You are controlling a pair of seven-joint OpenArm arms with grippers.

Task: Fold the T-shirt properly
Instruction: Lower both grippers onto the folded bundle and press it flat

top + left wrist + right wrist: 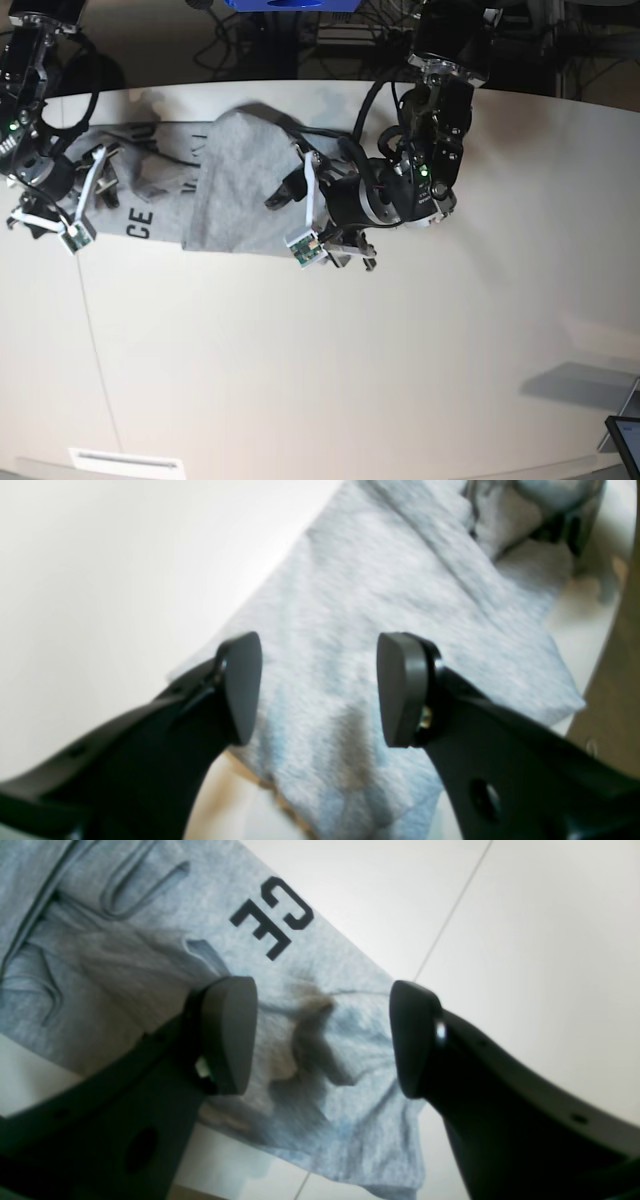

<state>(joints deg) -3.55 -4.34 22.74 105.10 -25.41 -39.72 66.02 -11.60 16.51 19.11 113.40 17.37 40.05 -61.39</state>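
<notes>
The heather-grey T-shirt [235, 190] lies as a long, partly folded band on the white table [330, 350], with the black letters "CE" [140, 221] near its left end. My left gripper [320, 690] hangs open well above the shirt's plain right end [375, 580], nothing between its fingers. In the base view that gripper [290, 195] is over the shirt's right edge. My right gripper [322, 1037] is open too, over a puckered ridge of the T-shirt [310, 1040] near the printed letters [272, 915]. In the base view it [95, 175] sits at the shirt's left end.
A thin seam [450, 915] crosses the table beside the shirt's corner. A dark tablet corner [625, 435] shows at the bottom right, a white label [125, 462] at the front edge. Cables and a blue object [290, 5] lie beyond the far edge.
</notes>
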